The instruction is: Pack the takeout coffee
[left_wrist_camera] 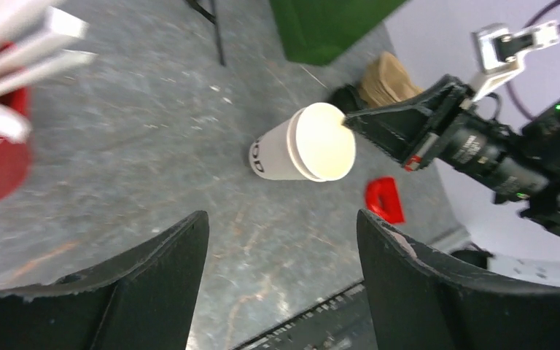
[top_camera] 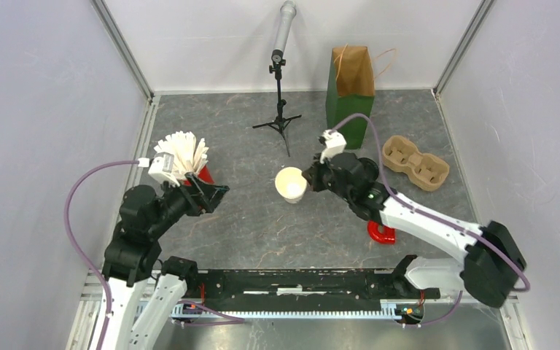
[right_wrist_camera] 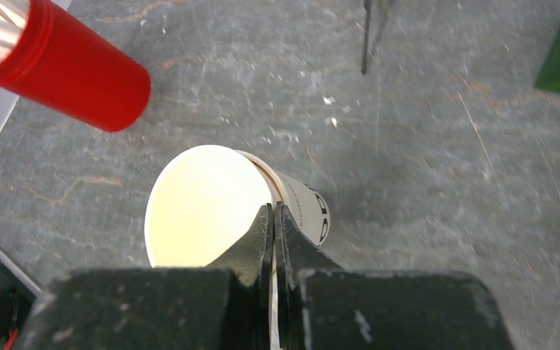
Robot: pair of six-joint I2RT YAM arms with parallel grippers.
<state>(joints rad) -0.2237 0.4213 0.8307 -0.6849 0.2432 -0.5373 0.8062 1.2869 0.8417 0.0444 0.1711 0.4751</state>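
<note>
The takeout coffee [top_camera: 290, 184] is a cream paper cup in the middle of the table, and its open mouth shows. My right gripper [top_camera: 308, 177] is shut on the cup's rim, one finger inside and one outside, as the right wrist view shows at the gripper [right_wrist_camera: 273, 211] and cup [right_wrist_camera: 204, 204]. In the left wrist view the cup [left_wrist_camera: 313, 142] leans, pinched at its right edge. My left gripper [top_camera: 215, 193] hangs open and empty left of the cup, close to the red cup, its jaws [left_wrist_camera: 283, 215] wide apart. The green paper bag [top_camera: 350, 84] stands upright at the back.
A red cup of white sticks [top_camera: 203, 175] stands right behind the left gripper. A brown cardboard carrier [top_camera: 414, 162] lies at the right. A microphone stand [top_camera: 281, 109] stands at the back centre. A small red object [top_camera: 381, 233] lies under the right arm.
</note>
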